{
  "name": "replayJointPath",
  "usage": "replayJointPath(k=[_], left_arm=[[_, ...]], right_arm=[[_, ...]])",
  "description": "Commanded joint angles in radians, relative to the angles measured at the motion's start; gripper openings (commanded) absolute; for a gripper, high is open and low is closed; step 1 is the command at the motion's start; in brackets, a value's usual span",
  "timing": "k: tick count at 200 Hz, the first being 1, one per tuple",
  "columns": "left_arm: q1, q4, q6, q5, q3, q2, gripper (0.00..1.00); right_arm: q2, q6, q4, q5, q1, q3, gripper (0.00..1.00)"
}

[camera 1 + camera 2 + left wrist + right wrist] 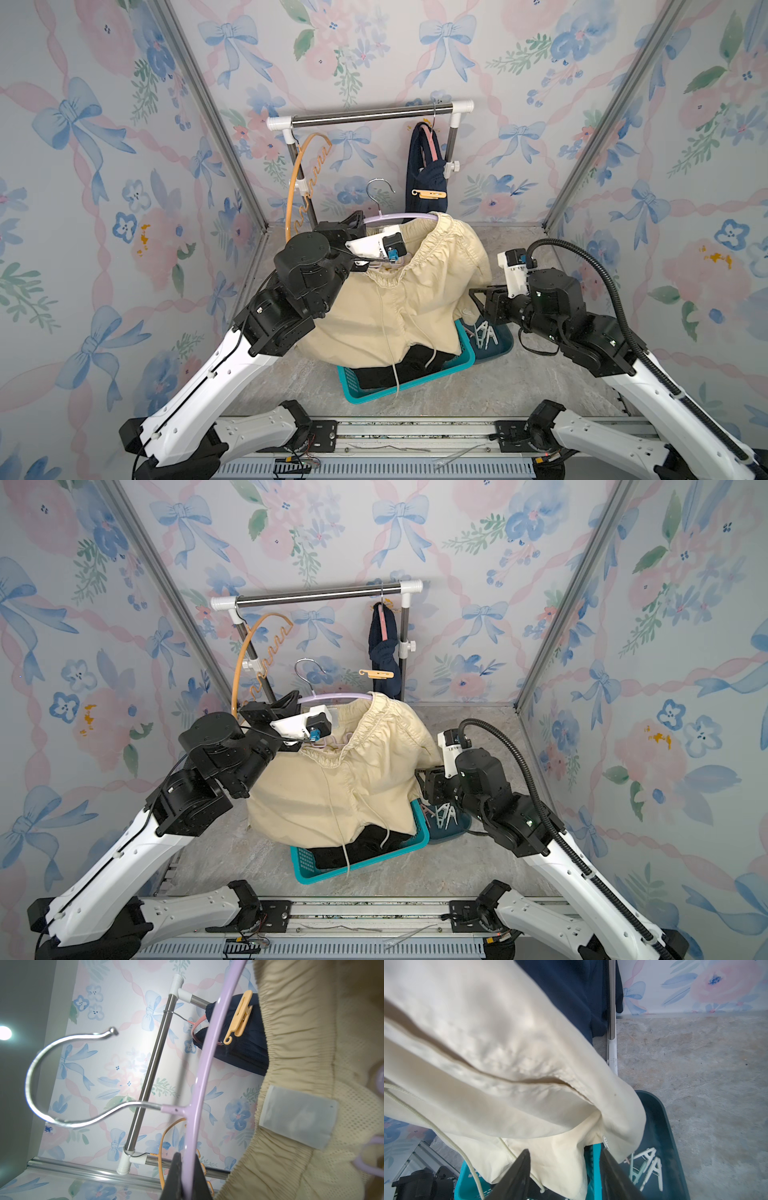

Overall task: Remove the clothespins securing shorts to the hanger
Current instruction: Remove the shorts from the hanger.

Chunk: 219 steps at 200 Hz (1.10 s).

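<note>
My left gripper (356, 222) (188, 1169) is shut on the bar of a lilac hanger (399, 217) (200, 1072). Cream-beige shorts (415, 299) (353, 779) hang from it by the waistband and drape onto the teal basket. My right gripper (478, 296) (564, 1154) stands open beside the cream leg hem (550, 1157), holding nothing. Navy shorts (428, 174) (245, 1043) hang on a pink hanger at the rail's right end, with a light orange clothespin (429, 193) (376, 673) (239, 1016) clipped on them. Loose clothespins (484, 332) (648, 1165) lie in a dark tray.
A teal basket (365, 395) (320, 872) holds black shorts (374, 370) under the cream fabric. The dark tray (500, 345) (660, 1118) sits right of it. An empty orange hanger (297, 187) hangs at the left end of the steel rail (370, 114). Flowered walls close in on three sides.
</note>
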Motion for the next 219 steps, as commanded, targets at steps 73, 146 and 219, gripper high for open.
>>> replayJointPath(k=[73, 146, 219], left_arm=[[0.05, 0.243, 0.084, 0.024, -0.139, -0.118, 0.0], [0.05, 0.198, 0.044, 0.021, -0.271, -0.23, 0.0], [0.049, 0.189, 0.055, -0.004, -0.316, -0.23, 0.0]], right_arm=[[0.01, 0.023, 0.034, 0.019, 0.057, 0.003, 0.54], [0.048, 0.029, 0.038, 0.121, 0.193, 0.082, 0.56], [0.223, 0.0, 0.077, 0.239, 0.315, 0.264, 0.62]])
